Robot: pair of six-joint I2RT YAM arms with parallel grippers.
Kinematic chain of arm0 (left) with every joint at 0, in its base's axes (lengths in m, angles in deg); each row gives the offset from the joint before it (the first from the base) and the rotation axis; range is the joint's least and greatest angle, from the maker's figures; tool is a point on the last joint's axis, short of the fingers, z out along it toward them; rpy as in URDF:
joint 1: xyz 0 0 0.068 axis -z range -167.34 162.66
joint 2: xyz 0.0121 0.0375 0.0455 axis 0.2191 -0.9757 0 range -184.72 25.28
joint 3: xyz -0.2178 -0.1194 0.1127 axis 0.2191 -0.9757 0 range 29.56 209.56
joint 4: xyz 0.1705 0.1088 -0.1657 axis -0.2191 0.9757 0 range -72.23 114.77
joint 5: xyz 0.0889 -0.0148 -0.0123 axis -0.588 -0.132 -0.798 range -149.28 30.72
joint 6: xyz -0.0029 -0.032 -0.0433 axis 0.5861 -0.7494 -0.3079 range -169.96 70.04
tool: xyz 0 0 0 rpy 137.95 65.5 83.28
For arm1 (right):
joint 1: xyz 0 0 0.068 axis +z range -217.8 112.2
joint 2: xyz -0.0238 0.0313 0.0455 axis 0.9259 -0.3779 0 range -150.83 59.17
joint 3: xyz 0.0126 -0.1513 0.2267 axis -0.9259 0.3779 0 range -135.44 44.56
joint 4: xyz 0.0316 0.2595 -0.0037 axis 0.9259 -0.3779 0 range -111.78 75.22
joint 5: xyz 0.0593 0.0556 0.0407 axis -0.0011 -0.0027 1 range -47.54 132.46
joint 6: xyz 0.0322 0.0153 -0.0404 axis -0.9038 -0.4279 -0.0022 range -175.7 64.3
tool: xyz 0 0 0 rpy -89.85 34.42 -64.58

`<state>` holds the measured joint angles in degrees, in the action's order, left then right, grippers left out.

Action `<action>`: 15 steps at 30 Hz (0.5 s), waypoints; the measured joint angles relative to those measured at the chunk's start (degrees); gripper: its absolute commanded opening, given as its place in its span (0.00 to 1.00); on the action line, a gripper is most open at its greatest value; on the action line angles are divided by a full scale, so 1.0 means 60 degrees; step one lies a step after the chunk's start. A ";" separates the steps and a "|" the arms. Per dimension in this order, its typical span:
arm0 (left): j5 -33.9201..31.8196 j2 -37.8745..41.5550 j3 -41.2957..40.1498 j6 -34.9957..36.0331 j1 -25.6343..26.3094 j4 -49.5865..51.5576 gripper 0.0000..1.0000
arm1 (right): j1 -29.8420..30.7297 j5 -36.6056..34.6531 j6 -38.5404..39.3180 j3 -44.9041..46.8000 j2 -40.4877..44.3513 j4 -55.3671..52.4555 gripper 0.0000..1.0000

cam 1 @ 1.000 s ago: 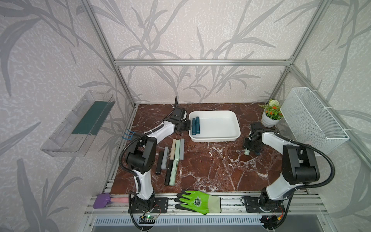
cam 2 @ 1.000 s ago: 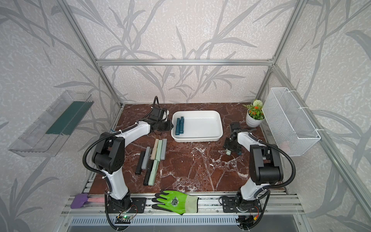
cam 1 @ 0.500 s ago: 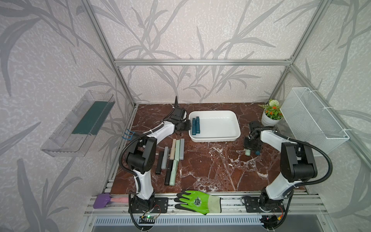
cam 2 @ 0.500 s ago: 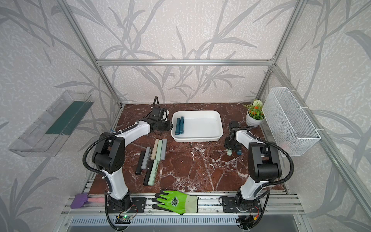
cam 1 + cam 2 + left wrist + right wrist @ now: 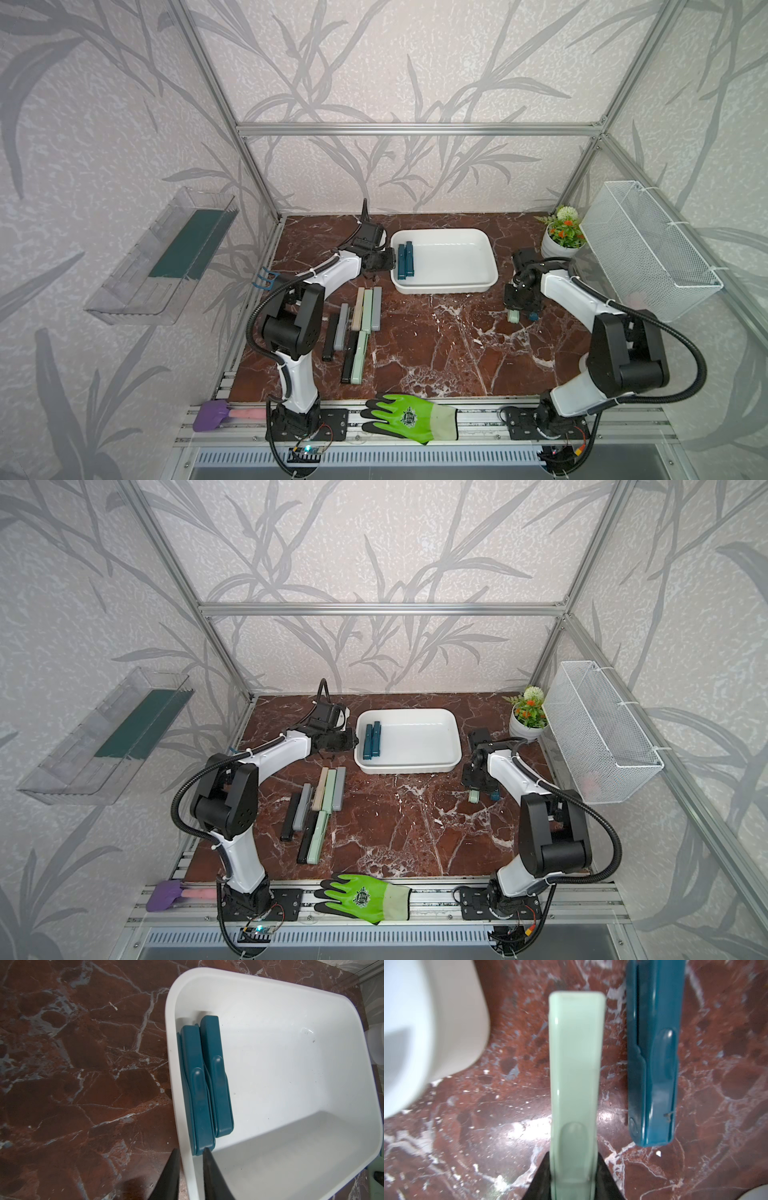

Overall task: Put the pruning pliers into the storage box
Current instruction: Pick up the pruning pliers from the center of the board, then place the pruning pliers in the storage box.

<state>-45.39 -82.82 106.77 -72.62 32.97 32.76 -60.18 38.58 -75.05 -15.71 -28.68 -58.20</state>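
On the red-brown marbled tabletop [image 5: 436, 353], the shallow white plastic storage box [image 5: 446, 231] sits toward the back, between the two arms. Two dark teal bar-shaped pruning pliers [image 5: 406, 261] lie flat inside it, side by side and touching, along the wall nearest the left arm. The left tool [image 5: 190, 1154] is clenched on that same wall at its near corner. One black finger is outside the rim and one inside, the inner tip right at the end of the teal plier closest to the wall.

The right tool [image 5: 574, 1159] is grasping one end of a pale green bar-shaped pruning plier [image 5: 576, 1064], which runs straight out from between its fingers. Whether this plier rests on the stone or hangs just above it cannot be told. Just beside it, parallel and not touching, a third dark teal pruning plier [image 5: 654, 1064] lies on the tabletop outside the box, near the box's rounded corner.

Seven more slim pruning pliers [image 5: 367, 309], beige, pale green, grey and black, lie in close rows on the tabletop beside the left arm, near the box's front corner but apart from it.
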 measured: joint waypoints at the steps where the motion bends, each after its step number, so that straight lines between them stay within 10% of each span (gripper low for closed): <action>1: -0.0011 0.0000 0.0000 0.0000 0.0004 0.0000 0.22 | 0.0080 -0.0018 0.0018 -0.0200 0.0168 -0.0120 0.19; 15: -0.0386 -0.0080 0.0120 0.0047 0.0146 0.0171 0.20 | 0.2178 0.0178 0.0204 -0.3734 -0.1264 -0.0517 0.19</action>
<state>-47.70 -83.30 107.49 -72.33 33.85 33.78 -47.11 39.65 -73.83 -38.11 -36.27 -61.30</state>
